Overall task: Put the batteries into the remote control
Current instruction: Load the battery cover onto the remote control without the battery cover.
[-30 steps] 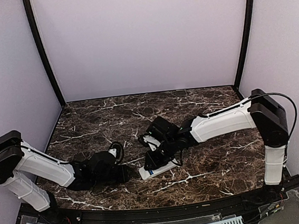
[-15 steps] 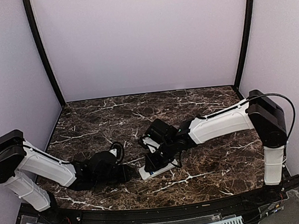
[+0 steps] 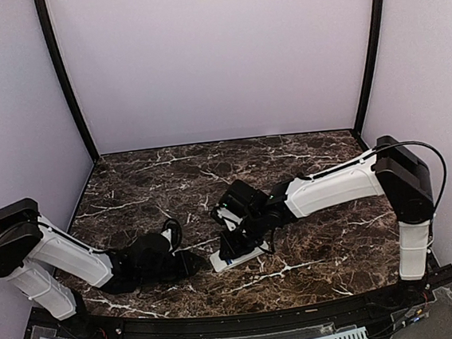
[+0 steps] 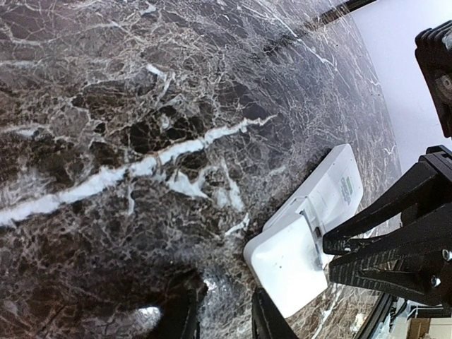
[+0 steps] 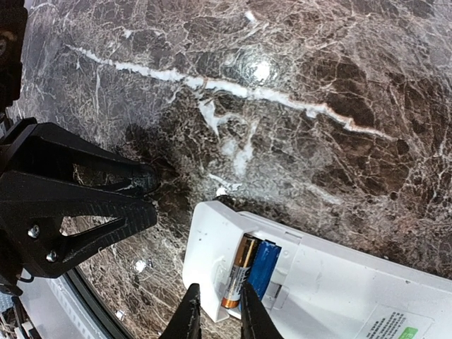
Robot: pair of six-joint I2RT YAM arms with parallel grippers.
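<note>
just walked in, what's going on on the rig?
The remote lies back-up on the marble table with its battery bay open. The tan battery and the blue battery sit side by side in the bay. The right pincer is narrowly open around the tan battery's end, probably seating it. The left pincer sits low beside the remote's end, open and holding nothing. The bay has no cover on it yet.
</note>
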